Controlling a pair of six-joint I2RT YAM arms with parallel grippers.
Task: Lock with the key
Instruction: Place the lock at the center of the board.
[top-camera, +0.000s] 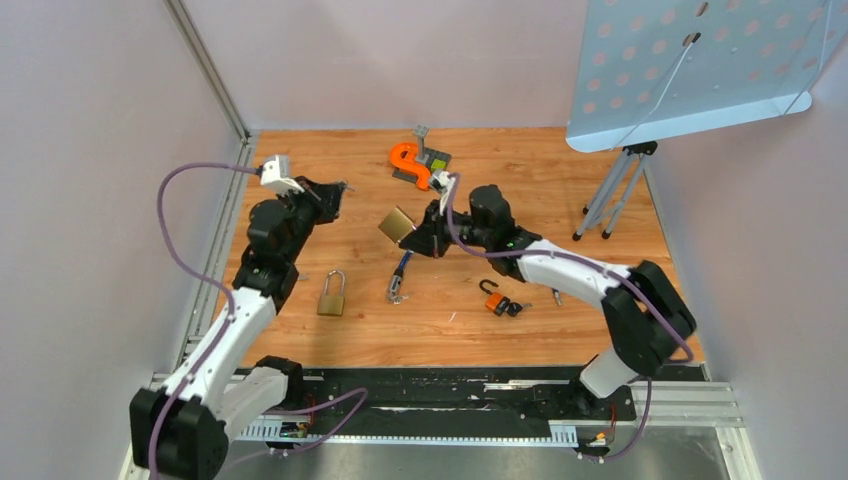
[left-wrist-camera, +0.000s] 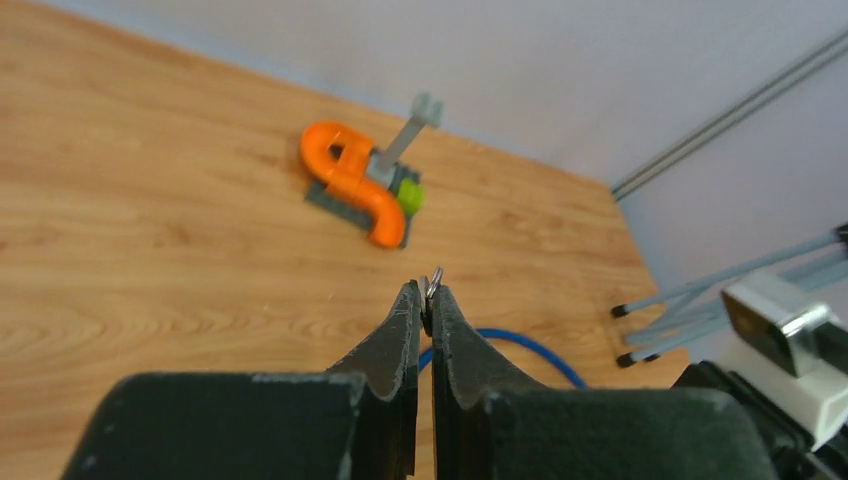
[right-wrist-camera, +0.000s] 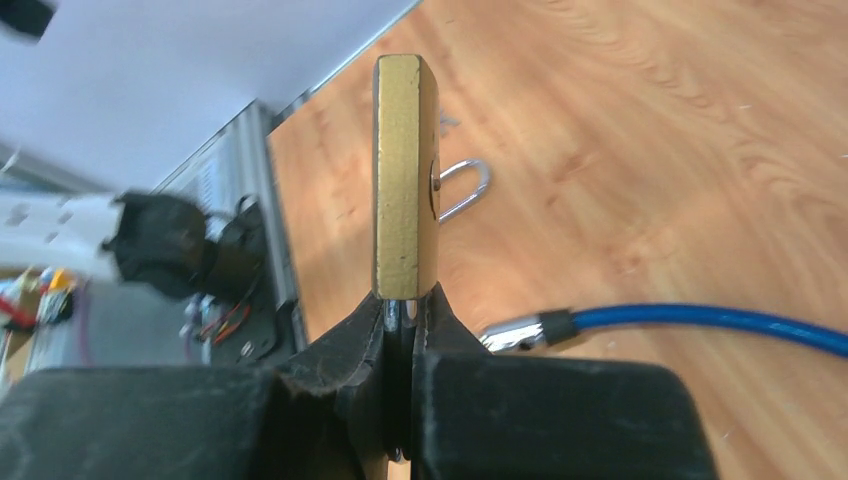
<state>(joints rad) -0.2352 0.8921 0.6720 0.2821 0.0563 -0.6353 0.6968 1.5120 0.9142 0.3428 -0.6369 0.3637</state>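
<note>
**Right gripper lifts the padlock, left gripper pinches the key**

Right gripper (right-wrist-camera: 405, 308) fills the bottom of its own camera. Its two black fingers are squeezed tight on the metal loop of the brass padlock (right-wrist-camera: 405, 170). So the padlock is up off the wooden table (top-camera: 540, 170), near the middle, with its gold body sticking out past the fingertips.

The padlock looks heavy for its size, hard and smooth. I think it could slip or swing if it is held loosely. The loop is a good place to hold it, because that leaves the body free. I can't see the keyhole in these views.

Left gripper (left-wrist-camera: 424, 300) is over at the left side of the table, well apart from the padlock. Its fingers are pressed almost together on a tiny key that pokes out at the tips. Most of the key is hidden. I guess it is thin, light and stiff, and easy to twist crooked, so it needs a firm pinch.
</note>
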